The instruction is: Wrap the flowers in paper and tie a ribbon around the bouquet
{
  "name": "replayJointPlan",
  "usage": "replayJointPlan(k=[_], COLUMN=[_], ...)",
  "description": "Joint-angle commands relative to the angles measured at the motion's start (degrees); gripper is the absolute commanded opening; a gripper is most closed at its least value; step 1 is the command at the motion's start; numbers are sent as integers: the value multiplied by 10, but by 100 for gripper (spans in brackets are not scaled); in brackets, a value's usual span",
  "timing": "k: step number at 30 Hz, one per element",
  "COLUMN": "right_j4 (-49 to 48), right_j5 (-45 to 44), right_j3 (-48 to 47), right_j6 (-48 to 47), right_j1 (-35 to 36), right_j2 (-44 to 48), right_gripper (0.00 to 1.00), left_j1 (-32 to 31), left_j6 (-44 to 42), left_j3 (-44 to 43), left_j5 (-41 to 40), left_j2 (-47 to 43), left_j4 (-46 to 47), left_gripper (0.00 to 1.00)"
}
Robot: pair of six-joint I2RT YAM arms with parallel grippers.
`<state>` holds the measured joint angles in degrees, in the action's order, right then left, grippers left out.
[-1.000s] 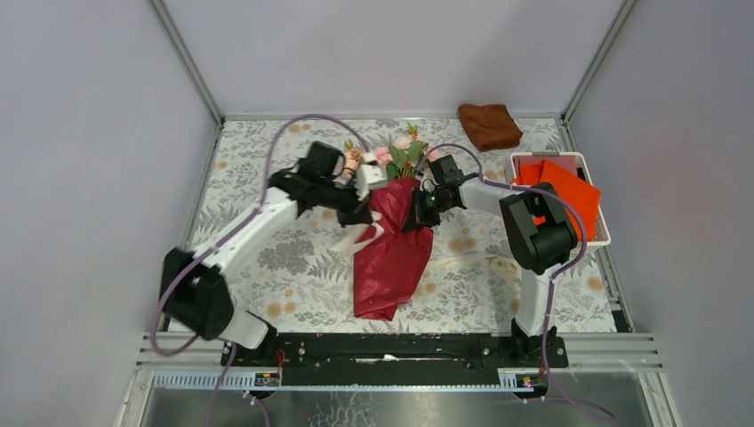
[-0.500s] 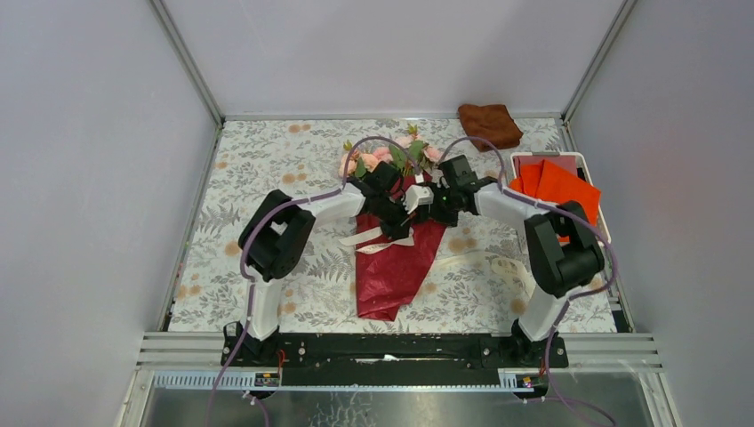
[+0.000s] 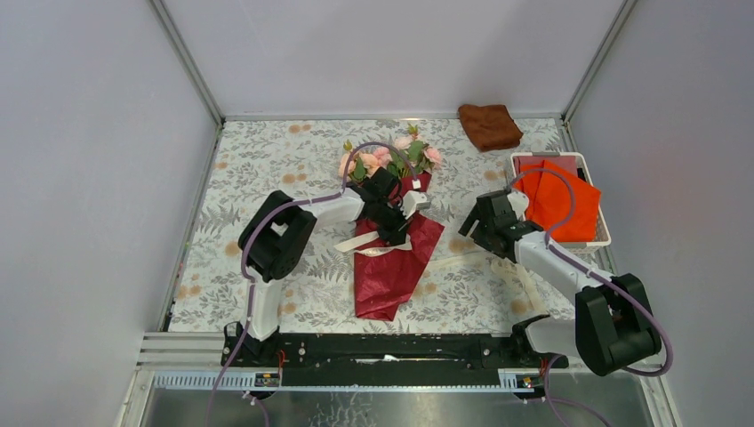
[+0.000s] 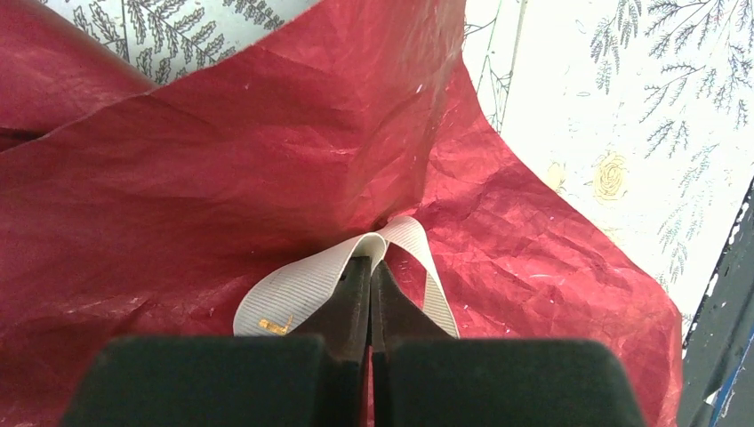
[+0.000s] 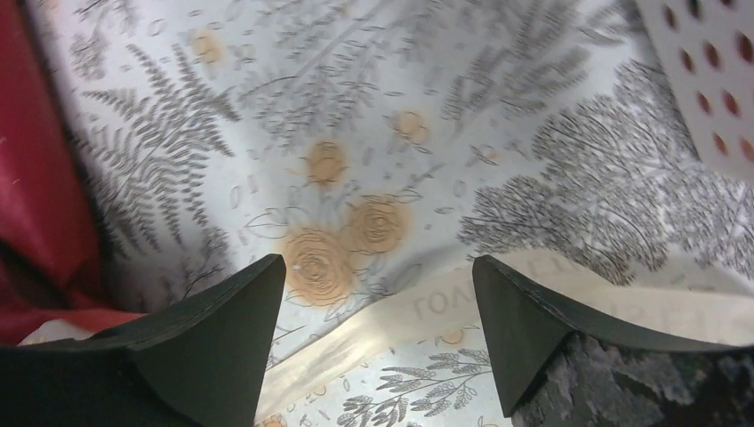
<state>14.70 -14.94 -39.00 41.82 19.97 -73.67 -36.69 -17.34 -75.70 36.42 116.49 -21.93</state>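
The bouquet lies in the middle of the table, its pink flowers (image 3: 382, 158) pointing to the far side and the dark red paper (image 3: 391, 271) wrapped round the stems. My left gripper (image 3: 397, 233) sits over the paper's waist, shut on a fold of the cream ribbon (image 4: 293, 289), which loops over its fingertips (image 4: 371, 267). The ribbon's other end (image 3: 462, 260) trails right across the table. My right gripper (image 3: 471, 227) hangs open to the right of the paper. In the right wrist view, the right gripper (image 5: 378, 267) holds nothing, and the ribbon (image 5: 427, 311) lies flat below it.
A brown folded cloth (image 3: 489, 125) lies at the back right. A white perforated tray (image 3: 605, 238) with bright orange sheets (image 3: 556, 196) stands against the right wall, close to my right arm. Grey walls enclose the floral tabletop (image 3: 267, 178).
My right gripper has opened and drawn back to the right, away from the bouquet. My left arm came down onto the paper and has stayed shut.
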Motion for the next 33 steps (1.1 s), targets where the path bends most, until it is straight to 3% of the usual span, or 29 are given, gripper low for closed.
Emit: replayJointPlan(k=[1, 15, 24, 29, 33], right_j4=[-12, -33, 69, 81, 44], right_j5=[-74, -54, -129, -81, -30], right_j3=[36, 54, 16, 35, 71], right_j6=[111, 145, 78, 115, 156], right_j1=[1, -3, -2, 5, 12], right_j2=[40, -35, 70, 115, 99], right_gripper=[85, 80, 78, 77, 77], left_j1=[2, 1, 0, 0, 0], left_j6=[-2, 1, -6, -10, -11], left_j3=[9, 7, 1, 6, 3], left_j5=[-23, -26, -25, -27, -28], left_j2=[-13, -30, -32, -33, -31], left_j4=[3, 2, -5, -6, -10], left_gripper=[0, 0, 0, 0, 0])
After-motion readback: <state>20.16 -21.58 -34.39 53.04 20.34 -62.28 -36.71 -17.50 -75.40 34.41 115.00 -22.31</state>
